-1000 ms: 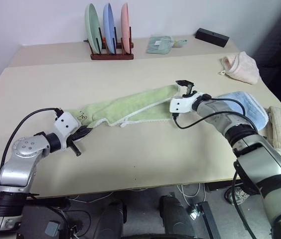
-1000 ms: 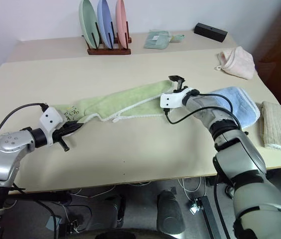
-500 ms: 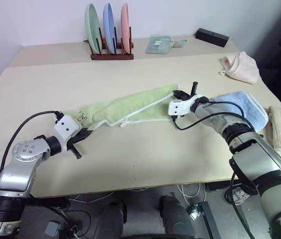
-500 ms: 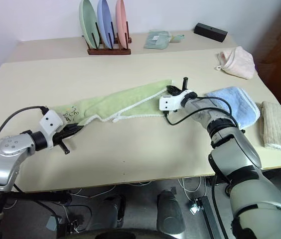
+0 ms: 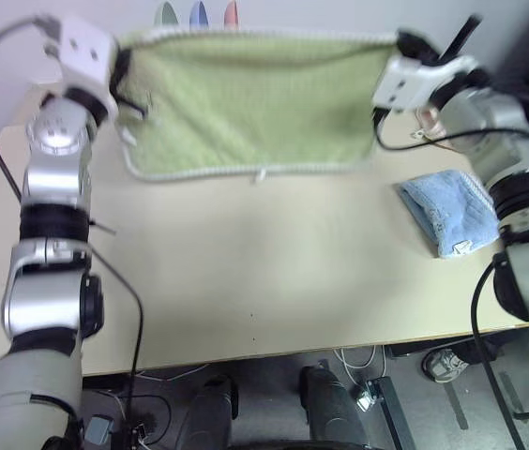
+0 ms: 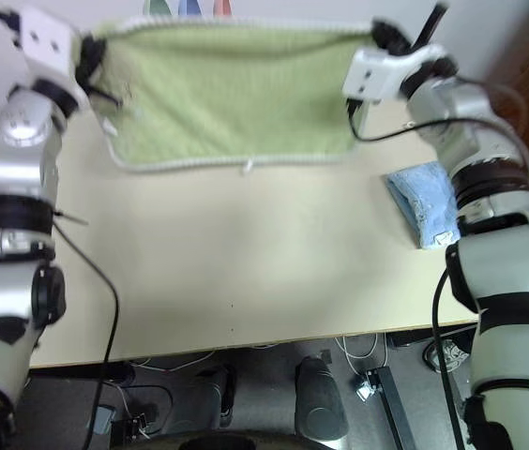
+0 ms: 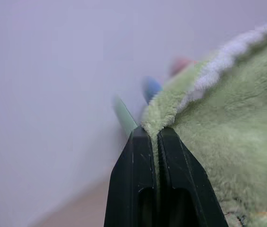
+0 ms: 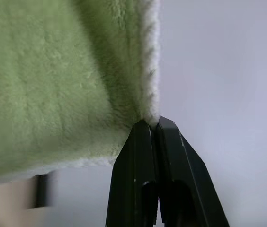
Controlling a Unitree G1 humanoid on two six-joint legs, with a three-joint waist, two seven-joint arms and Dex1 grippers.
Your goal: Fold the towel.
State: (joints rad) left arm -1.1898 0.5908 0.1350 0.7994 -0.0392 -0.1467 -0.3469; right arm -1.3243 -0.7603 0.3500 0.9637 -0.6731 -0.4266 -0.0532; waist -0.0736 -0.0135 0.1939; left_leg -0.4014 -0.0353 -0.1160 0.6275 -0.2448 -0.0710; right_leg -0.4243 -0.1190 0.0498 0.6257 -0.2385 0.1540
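Note:
The light green towel (image 5: 255, 98) hangs spread out in the air above the far half of the table (image 5: 246, 272), held by its two upper corners. My left gripper (image 5: 119, 64) is shut on the towel's left corner; in the left wrist view the two black fingers (image 7: 143, 161) pinch the white-edged corner of the towel (image 7: 228, 123). My right gripper (image 5: 402, 42) is shut on the right corner, and the right wrist view shows that gripper (image 8: 152, 126) clamped on the towel (image 8: 53, 71) edge. The lower white hem hangs just above the tabletop.
A folded light blue towel (image 5: 447, 211) lies on the table at the right, below my right arm. The tips of green, blue and pink plates (image 5: 196, 11) peek above the raised towel's top edge. The middle of the near half of the table is bare.
Both grippers have risen high with the towel, lifting it off the table and stretching it into a hanging sheet. The right gripper shut on its corner before the lift.

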